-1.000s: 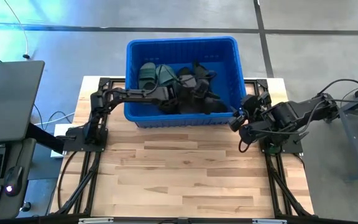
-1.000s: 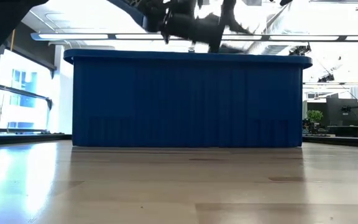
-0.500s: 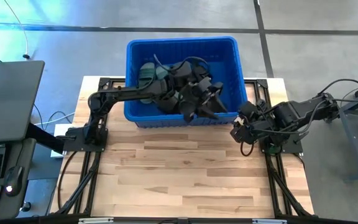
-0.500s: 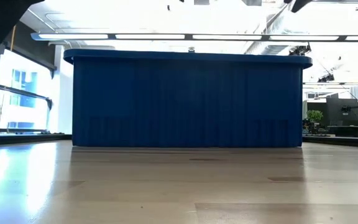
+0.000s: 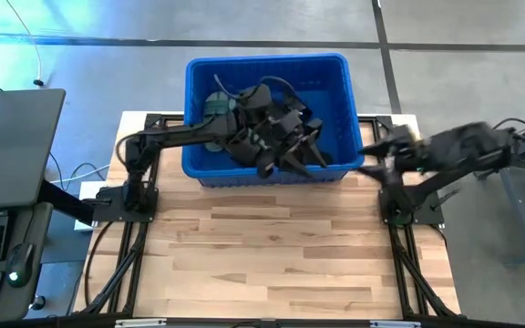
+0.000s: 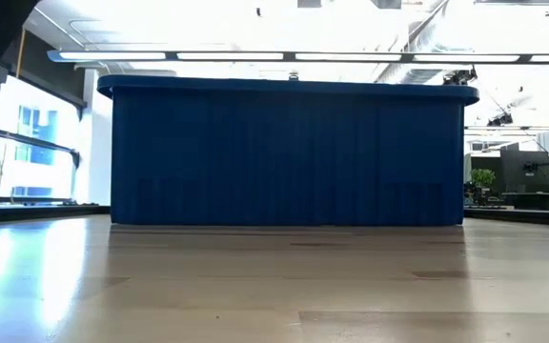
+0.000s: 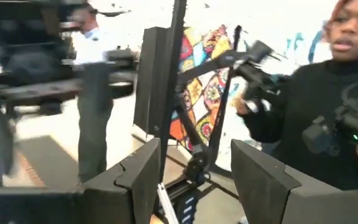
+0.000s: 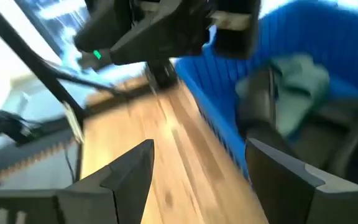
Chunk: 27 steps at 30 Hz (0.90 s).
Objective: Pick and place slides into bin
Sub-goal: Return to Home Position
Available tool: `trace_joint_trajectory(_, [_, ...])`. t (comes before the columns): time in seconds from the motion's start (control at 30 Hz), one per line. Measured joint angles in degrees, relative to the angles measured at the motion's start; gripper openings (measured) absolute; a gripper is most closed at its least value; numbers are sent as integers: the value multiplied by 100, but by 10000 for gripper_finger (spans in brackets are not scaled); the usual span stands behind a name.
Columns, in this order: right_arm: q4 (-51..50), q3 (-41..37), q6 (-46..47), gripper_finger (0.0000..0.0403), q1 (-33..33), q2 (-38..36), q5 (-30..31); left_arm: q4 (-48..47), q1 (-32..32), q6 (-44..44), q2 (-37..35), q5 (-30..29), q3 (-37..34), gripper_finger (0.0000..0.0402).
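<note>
See the slides (image 5: 217, 107) heaped inside the bin (image 5: 267, 60) at the table's (image 5: 272, 264) far edge, so probably nothing left to carry. Note the left gripper (image 7: 194, 155) over the heap, jaws spread and empty, free to head home, and the right gripper (image 8: 199, 149) just right of the bin, likewise spread on nothing.

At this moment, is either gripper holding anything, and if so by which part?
Nothing is held. The left gripper, over the bin, and the right gripper, beside it, both have open jaws with nothing between them.
</note>
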Motion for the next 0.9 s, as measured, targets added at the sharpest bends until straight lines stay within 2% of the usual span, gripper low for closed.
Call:
trace_joint_trajectory(0.17, [249,-37,-614,243,0,-664,145,-1044,110,778,-478,-11,0,179])
trace_joint_trajectory(0.27, [463,-262,-697,243,-2,-926,144,-2242,189,1526,-844,-415,2,179])
trace_joint_trajectory(0.37, [1053,-805,-774,243,0,-1212,-42,-3640,240,2298,-1232,-1184,2,179])
trace_joint_trajectory(0.43, [1559,-1342,-800,243,0,-1446,-86,-4515,235,2681,-1464,-1896,2,179])
trace_joint_trajectory(0.53, [2445,-2266,-784,243,0,-1770,-84,-5489,216,2853,-1793,-3101,0,179])
trace_joint_trajectory(0.6, [3084,-2861,-768,243,-2,-1973,-190,-5903,159,2857,-1996,-3551,0,179])
trace_joint_trajectory(0.77, [4686,-4030,-672,243,0,-2455,-734,-6264,153,2976,-2361,-3661,0,179])
trace_joint_trajectory(0.9, [5158,-4558,-825,243,-9,-2866,-602,-6481,213,3256,-2627,-3511,0,179])
